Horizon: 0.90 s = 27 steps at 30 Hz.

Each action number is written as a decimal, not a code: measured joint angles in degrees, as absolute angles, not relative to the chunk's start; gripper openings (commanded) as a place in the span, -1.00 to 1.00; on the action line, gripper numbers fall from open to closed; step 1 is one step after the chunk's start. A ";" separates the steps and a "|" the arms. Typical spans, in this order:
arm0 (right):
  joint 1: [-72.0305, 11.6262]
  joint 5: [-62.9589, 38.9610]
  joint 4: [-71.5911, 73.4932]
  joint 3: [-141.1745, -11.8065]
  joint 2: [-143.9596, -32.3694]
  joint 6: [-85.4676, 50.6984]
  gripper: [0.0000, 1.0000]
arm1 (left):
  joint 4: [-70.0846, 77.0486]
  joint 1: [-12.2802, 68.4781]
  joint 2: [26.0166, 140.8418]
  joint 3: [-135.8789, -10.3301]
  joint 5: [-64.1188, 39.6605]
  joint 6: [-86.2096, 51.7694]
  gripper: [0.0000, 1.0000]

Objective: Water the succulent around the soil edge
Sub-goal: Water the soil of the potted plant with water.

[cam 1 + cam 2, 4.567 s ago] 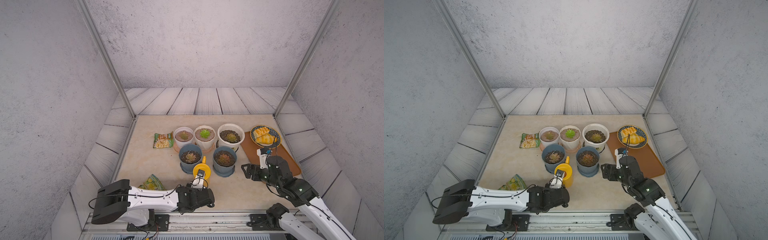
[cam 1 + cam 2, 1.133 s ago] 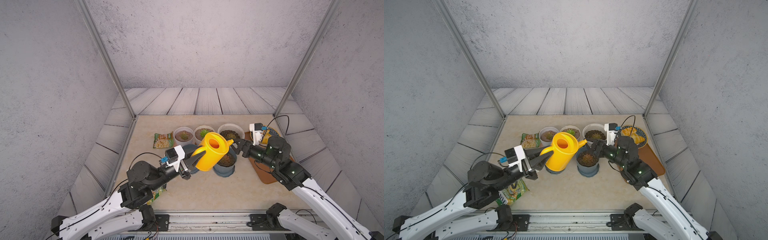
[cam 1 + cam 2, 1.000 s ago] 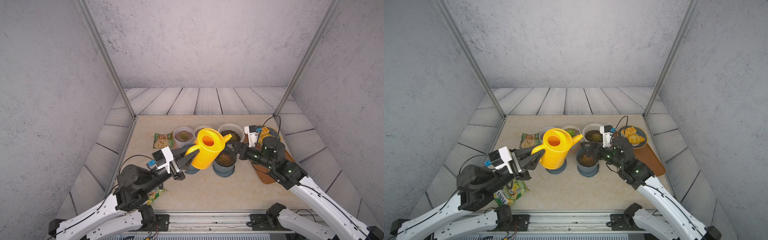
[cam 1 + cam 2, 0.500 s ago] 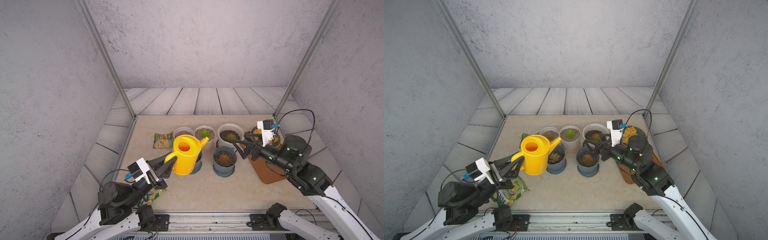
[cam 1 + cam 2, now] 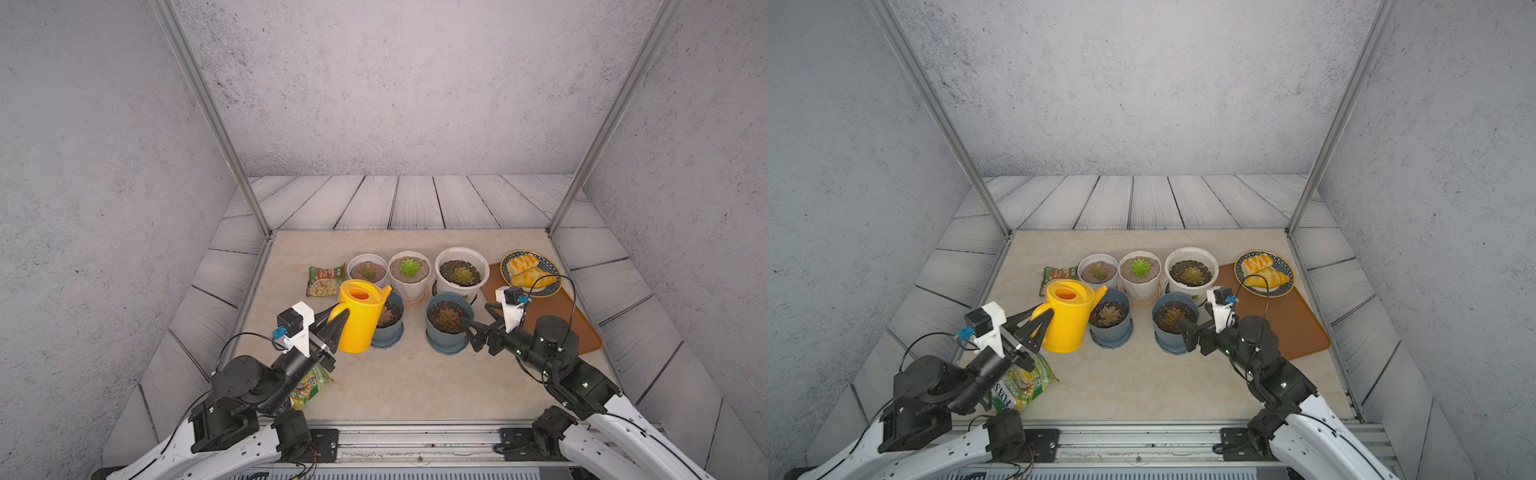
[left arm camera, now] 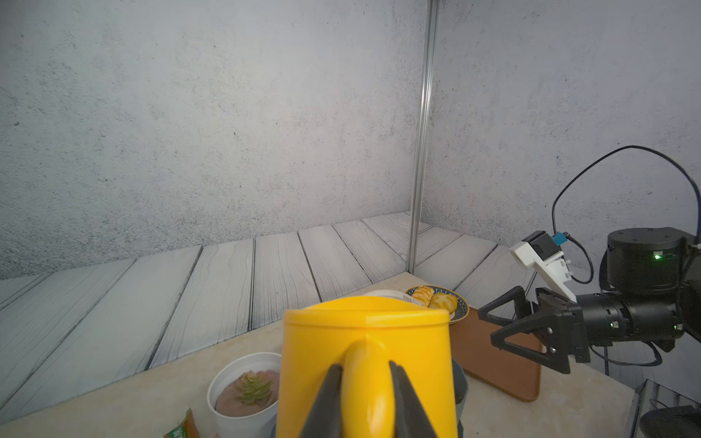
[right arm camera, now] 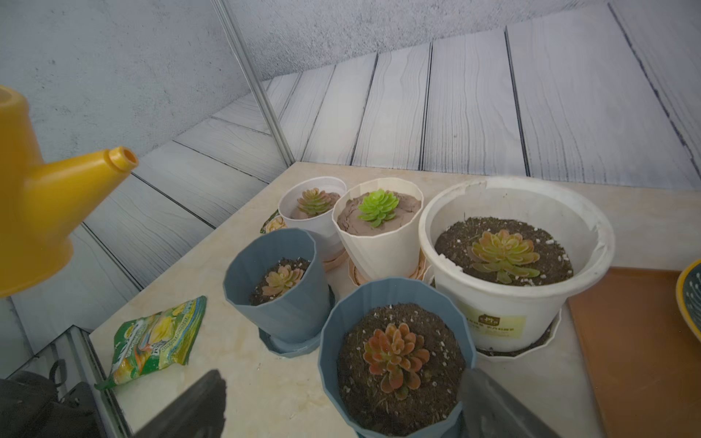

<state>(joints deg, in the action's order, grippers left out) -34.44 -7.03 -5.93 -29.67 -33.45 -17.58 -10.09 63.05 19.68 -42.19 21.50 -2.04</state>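
Yellow plastic watering can: upright, spout level, just beside the blue pot on the left. Held well clear of the table. A second ago raised with its spout toward the blue pot on the right; since drawn back leftward and lowered.

Left gripper: clamped on the can's handle, fingers pressed to either side of it in the left wrist view. Grip unchanged over the last second.

Right gripper: jaws wide apart, empty, just short of the right blue pot's rim. A second ago reaching in beside that pot.

Succulent, reddish rosette: centred in the right blue pot, dark soil all round, no spout above it now. Wetness of the soil not discernible.

Also present: large white pot behind; snack packet; plate of pastries on a brown tray.

Judgement: pour apparently still to come, can held aloft. Remaining: the watering itself, setting the can down, release of the handle, withdrawal of both arms. Edge-only watering not verifiable from soil colour.
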 measured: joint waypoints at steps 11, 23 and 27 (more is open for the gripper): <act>-34.46 -5.19 -0.05 -26.00 -28.86 -18.20 0.99 | -13.43 63.00 30.92 -41.85 25.17 -4.01 -1.00; -34.46 -2.37 0.08 -25.93 -32.95 -18.24 1.00 | -17.21 61.47 45.17 -46.81 26.79 -6.11 -1.00; -34.46 -1.85 0.12 -25.93 -33.36 -18.24 0.99 | -18.74 60.53 47.75 -49.32 26.48 -6.79 -1.00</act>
